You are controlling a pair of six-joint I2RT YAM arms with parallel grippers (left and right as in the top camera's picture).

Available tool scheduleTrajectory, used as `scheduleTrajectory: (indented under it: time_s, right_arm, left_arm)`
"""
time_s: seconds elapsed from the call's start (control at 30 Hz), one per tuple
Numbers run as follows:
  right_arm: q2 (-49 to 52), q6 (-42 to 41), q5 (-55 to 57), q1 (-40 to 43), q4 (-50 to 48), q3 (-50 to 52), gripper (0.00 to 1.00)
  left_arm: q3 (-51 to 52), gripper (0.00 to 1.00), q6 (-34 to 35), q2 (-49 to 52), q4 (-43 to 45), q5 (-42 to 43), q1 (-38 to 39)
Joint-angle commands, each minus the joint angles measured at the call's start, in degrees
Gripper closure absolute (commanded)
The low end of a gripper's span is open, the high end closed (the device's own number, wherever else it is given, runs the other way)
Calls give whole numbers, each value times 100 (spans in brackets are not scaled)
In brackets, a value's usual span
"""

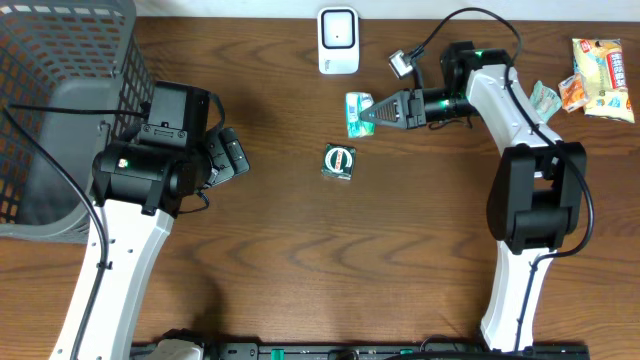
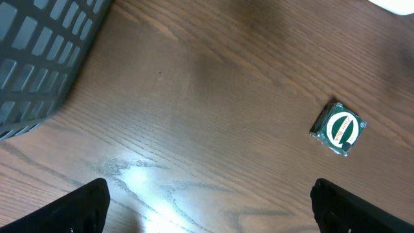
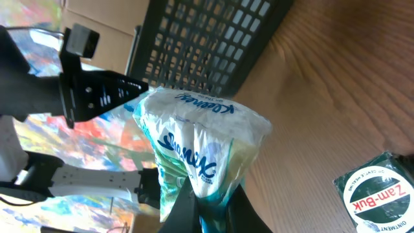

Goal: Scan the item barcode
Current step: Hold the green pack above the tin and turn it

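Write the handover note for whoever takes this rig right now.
Left gripper: open, holding nothing, beside the basket.
Right gripper: shut on the tissue pack, held just below the scanner.
Zam-Buk pack: lying on the table, apart from both grippers.
Done: tissue pack picked up.
Left: show its barcode to the scanner. The pictures do not show whether it has been read.

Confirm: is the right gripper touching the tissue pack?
Touching. In the right wrist view, the right gripper is shut on the tissue pack, pinching its lower end.
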State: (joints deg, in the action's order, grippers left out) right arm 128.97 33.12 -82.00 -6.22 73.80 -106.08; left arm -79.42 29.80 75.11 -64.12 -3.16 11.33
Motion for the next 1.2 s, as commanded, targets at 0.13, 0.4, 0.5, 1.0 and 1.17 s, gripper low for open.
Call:
scheduleTrajectory:
  time_s: [0.13, 0.4, 0.5, 1.0, 1.17]
  right_arm:
    - [-164, 341, 120, -321, -17, -70, 99]
    - [-164, 334, 262, -330, -57, -70, 99]
    - [-164, 334, 262, -332, -59, -70, 99]
    - [-164, 334, 391, -363, -74, -70, 99]
    - [-164, 337, 614, -363, -76, -70, 99]
  left_arm:
    - [-20, 2, 7, -20, -20, -55, -24]
    - [-20, 3, 7, -20, -20, -55, -24]
    - [-20, 2, 7, -20, -20, -55, -24]
    - [-20, 2, 7, -20, -20, -55, -24]
    - [-20, 2, 7, -20, -20, -55, -24]
